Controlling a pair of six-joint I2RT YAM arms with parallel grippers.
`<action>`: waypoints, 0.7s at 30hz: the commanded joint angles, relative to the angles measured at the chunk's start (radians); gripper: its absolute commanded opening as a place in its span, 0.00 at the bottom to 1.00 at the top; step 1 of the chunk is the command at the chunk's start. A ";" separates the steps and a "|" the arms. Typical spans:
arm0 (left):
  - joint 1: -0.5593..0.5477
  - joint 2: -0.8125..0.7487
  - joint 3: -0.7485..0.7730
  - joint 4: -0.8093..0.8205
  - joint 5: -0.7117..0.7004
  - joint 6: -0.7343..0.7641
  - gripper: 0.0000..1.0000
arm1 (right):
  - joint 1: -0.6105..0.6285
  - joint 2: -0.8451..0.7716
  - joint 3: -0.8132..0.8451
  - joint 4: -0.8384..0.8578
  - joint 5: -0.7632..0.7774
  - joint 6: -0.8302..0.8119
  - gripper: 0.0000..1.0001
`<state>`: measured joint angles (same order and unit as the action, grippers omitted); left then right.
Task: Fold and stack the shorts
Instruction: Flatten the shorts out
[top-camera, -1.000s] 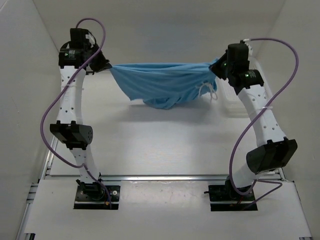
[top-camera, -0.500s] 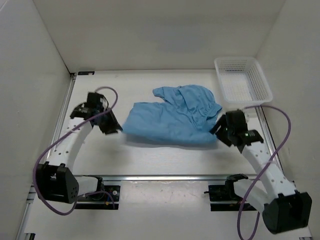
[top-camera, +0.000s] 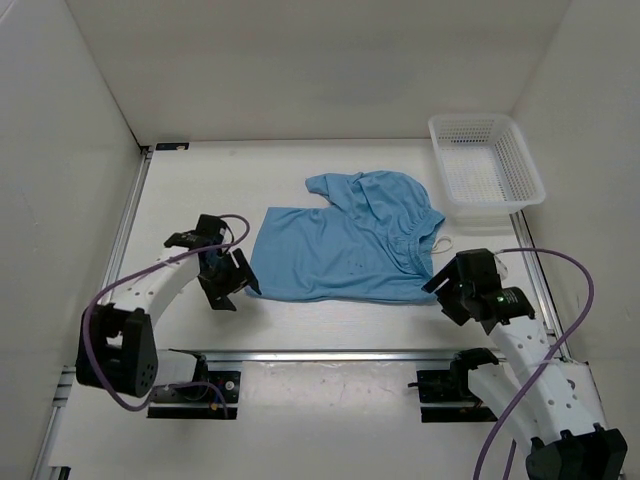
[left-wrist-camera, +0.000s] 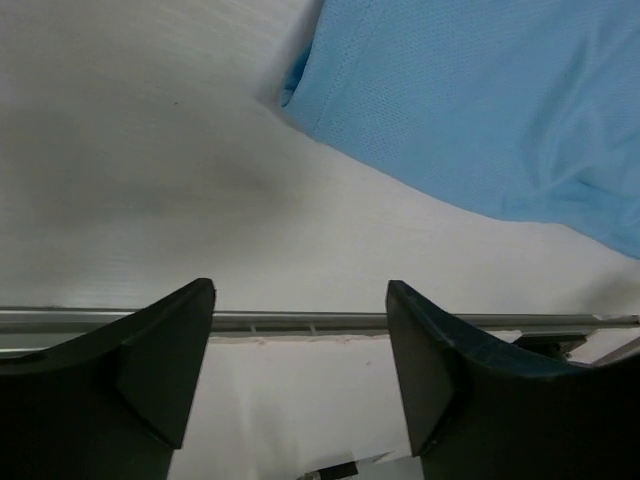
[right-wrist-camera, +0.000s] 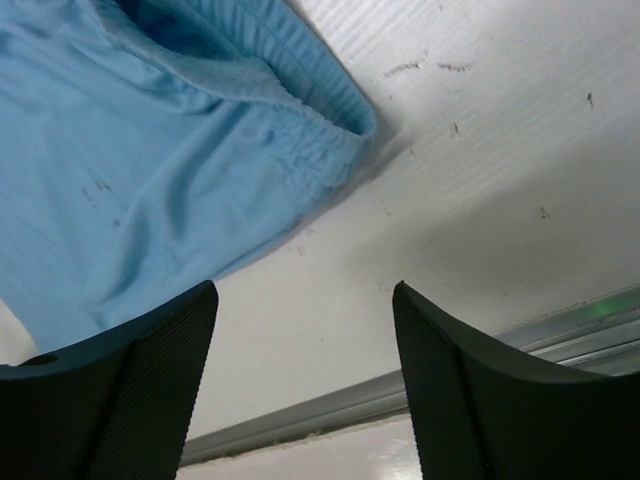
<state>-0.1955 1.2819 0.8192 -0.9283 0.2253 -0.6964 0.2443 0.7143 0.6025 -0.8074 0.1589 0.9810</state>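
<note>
Nearest, at the front edge of the desk (top-camera: 200, 190): 2 black base plates, left (top-camera: 193, 392) and right (top-camera: 458, 392), with a metal rail (top-camera: 330, 354) just beyond them across the width.

Next, the left jaws, low over the desk just beside the left edge of the shorts (top-camera: 345, 250): spread wide, holding nothing. Between the 2 dark fingers (left-wrist-camera: 150, 370), only bare desk and rail. In the left wrist view, a hem corner of the shorts (left-wrist-camera: 480, 100) ahead of the fingers and apart from them.

At about the same depth on the other side, the right jaws: likewise parted wide and holding nothing. Fingers (right-wrist-camera: 130, 380) clear of the cloth, close to the gathered waistband (right-wrist-camera: 300, 110) at the right end of the shorts.

Between the 2 arms, the shorts themselves: light blue, on the middle of the desk. Near part spread fairly flat. Far part rumpled and doubled over toward the right. White drawstring (top-camera: 443, 243) out past the waistband on the right, loose on the desk.

Farthest, toward the right rear corner: a white mesh basket (top-camera: 494, 205), upright, close to the far right bulge of the shorts. Touching or not, cannot tell.
</note>
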 joint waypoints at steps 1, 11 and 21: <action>-0.041 0.068 -0.022 0.068 -0.001 -0.052 0.84 | 0.001 -0.012 -0.043 0.023 -0.053 0.036 0.76; -0.081 0.328 0.049 0.189 -0.050 -0.094 0.87 | 0.001 0.126 -0.061 0.163 -0.092 0.025 0.86; -0.090 0.462 0.182 0.220 -0.072 -0.084 0.10 | -0.045 0.321 -0.110 0.368 -0.082 -0.011 0.73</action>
<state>-0.2802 1.7325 0.9798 -0.7944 0.2176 -0.7902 0.2031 1.0023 0.5056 -0.5411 0.0753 0.9951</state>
